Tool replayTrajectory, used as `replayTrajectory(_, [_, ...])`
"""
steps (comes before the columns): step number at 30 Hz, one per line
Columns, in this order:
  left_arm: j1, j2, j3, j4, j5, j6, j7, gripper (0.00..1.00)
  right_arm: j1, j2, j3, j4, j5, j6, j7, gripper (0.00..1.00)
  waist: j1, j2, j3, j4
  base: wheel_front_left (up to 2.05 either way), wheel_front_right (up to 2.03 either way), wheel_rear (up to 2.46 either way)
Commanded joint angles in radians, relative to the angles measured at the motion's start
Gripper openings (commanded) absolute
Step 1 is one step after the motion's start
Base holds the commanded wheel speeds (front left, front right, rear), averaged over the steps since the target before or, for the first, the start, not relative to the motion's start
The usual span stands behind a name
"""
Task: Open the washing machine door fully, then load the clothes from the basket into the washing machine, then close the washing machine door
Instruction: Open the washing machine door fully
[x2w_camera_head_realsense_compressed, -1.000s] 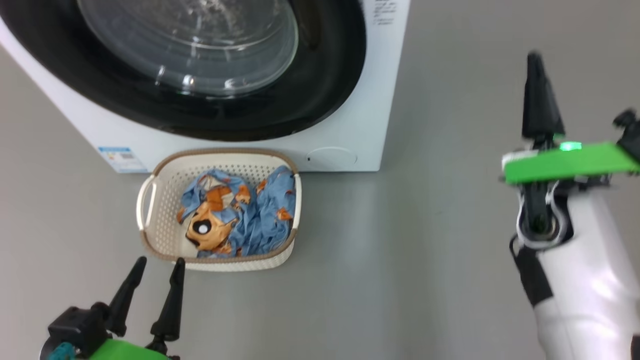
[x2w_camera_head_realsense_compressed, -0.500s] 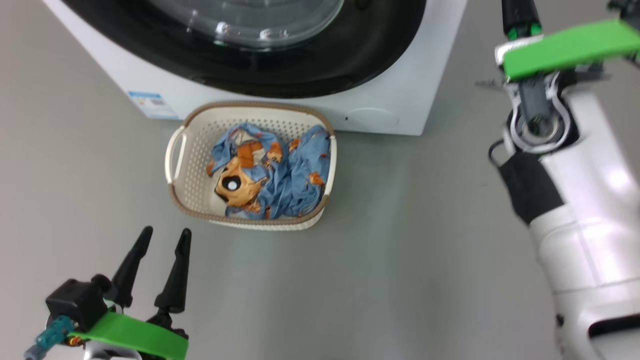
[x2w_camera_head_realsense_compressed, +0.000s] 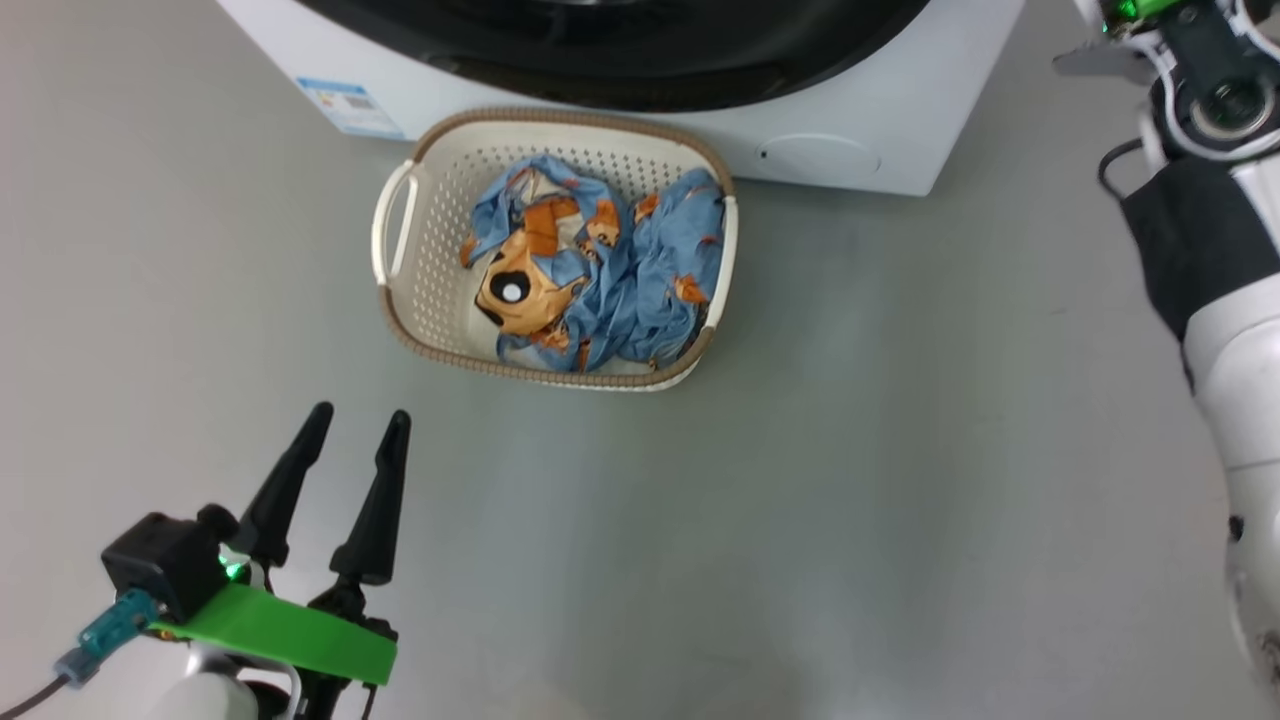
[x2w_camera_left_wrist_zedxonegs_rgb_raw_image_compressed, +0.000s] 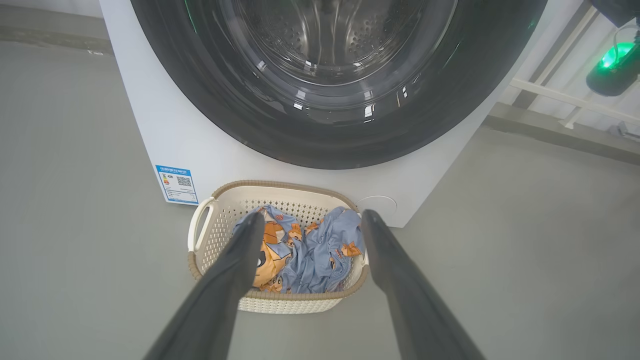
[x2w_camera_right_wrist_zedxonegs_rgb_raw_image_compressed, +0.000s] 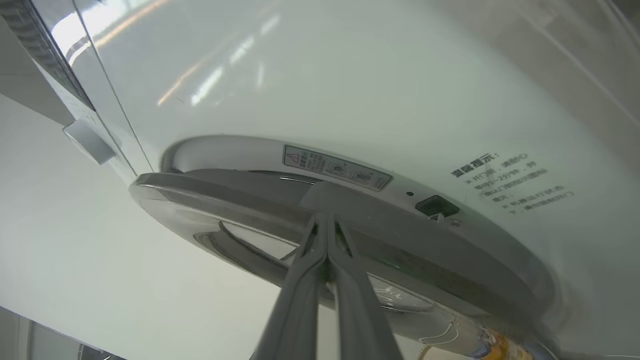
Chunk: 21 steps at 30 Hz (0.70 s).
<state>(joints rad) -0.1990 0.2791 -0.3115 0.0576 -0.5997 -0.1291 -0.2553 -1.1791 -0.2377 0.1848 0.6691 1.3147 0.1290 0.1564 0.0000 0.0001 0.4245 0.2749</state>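
**Washing machine door** (x2w_camera_left_wrist_zedxonegs_rgb_raw_image_compressed: 340, 90): black ring and glass bowl. It is seated in the washing machine (x2w_camera_head_realsense_compressed: 900, 120) or barely off it; I cannot tell which.

**My right gripper** (x2w_camera_right_wrist_zedxonegs_rgb_raw_image_compressed: 326, 220): jaws pressed together, pinching nothing, tips at the door's silver edge.

**My left gripper** (x2w_camera_head_realsense_compressed: 359, 412): jaws spread and empty, over the floor near the basket (x2w_camera_head_realsense_compressed: 560, 118).

**Clothes** (x2w_camera_head_realsense_compressed: 600, 280): heaped in the basket, just below the door.

**Risk:** the closed tips could slip off the slick rim and leave the door half-swung.

**Markings:**
- Blue label (x2w_camera_left_wrist_zedxonegs_rgb_raw_image_compressed: 177, 183) with a QR code.
- Warning-triangle sticker (x2w_camera_right_wrist_zedxonegs_rgb_raw_image_compressed: 336, 167).
- Chinese print (x2w_camera_right_wrist_zedxonegs_rgb_raw_image_compressed: 505, 182) headed 温馨提示; the rest is too small to read.
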Motion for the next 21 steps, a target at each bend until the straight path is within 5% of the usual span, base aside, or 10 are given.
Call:
replayTrajectory(1, [-0.032, 0.04, 0.033, -0.027, -0.012, -0.002, -0.006, 1.0, -0.028, 0.014, 0.012, -0.013, 0.008, 0.002, 0.017, 0.0, 0.0, -0.0001, 0.029, 0.02, 0.0, 0.0, 0.0])
replayTrajectory(21, [-0.078, 0.05, 0.009, -0.051, -0.043, -0.002, -0.006, 1.0, -0.252, 0.061, 0.082, 0.168, -0.039, 0.002, 0.165, 0.0, 0.0, -0.0001, 0.105, 0.046, 0.0, 0.0, 0.0])
